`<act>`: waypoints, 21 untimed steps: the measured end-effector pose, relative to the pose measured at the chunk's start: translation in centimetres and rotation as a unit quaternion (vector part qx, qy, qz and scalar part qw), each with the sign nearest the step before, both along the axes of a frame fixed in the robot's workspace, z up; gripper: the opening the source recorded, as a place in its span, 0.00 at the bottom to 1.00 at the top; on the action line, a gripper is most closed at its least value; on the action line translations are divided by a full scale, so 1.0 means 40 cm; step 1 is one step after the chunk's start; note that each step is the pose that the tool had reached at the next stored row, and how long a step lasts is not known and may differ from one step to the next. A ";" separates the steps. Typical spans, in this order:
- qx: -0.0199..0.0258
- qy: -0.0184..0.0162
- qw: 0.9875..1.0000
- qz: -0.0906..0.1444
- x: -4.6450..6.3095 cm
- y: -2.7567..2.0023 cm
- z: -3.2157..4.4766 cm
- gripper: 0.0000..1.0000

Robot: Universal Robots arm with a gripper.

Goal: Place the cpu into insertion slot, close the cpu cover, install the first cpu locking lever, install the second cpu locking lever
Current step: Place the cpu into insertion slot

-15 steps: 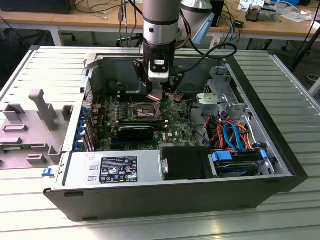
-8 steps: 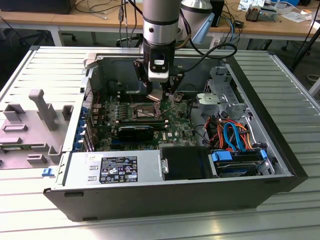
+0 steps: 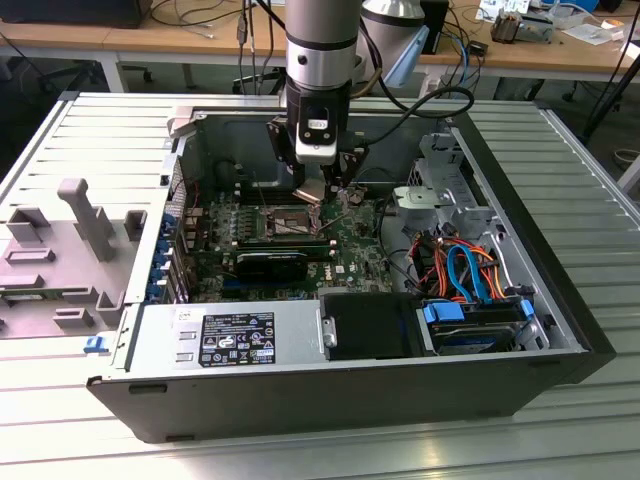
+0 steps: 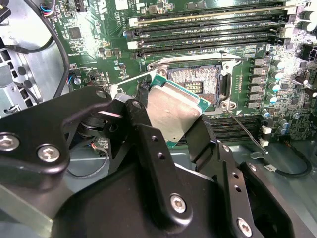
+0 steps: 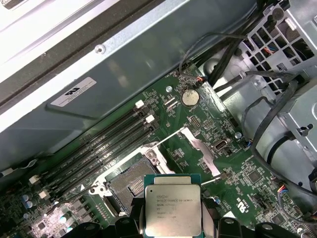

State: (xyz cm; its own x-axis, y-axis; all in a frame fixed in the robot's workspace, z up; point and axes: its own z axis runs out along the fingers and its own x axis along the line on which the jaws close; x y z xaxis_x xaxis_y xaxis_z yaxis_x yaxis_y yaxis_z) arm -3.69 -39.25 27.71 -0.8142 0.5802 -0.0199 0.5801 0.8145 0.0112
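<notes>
My gripper (image 3: 316, 188) hangs inside the open computer case, shut on the cpu (image 4: 173, 111), a flat square chip with a dull silver top. The black fingers (image 4: 137, 113) clamp it by two opposite edges. The cpu (image 5: 173, 206) hovers tilted just above and beside the open insertion slot (image 5: 130, 181), whose contact field lies bare (image 4: 195, 82). The cpu cover (image 5: 202, 150), a thin silver frame, stands swung up at one side of the slot. A thin wire locking lever (image 4: 245, 130) sticks out free beside the slot.
Memory slots (image 4: 208, 29) run along two opposite sides of the slot. The case (image 3: 560, 330) also holds a power supply (image 3: 225, 338), drive bays with blue and orange cables (image 3: 465, 275) and loose black cables. A grey fixture (image 3: 85, 215) sits outside at the exterior view's left.
</notes>
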 end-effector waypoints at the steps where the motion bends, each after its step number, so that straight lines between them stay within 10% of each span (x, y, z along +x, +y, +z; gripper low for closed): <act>1: 0.000 0.000 1.000 -0.001 0.000 0.000 0.000 0.54; 21: -0.003 0.000 1.000 -0.014 0.000 0.000 0.000 0.54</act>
State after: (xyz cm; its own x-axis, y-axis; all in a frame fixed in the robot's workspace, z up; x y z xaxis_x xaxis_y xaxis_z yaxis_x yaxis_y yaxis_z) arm -3.69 -39.25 27.71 -0.7979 0.6023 -0.0240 0.6023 0.7982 0.0057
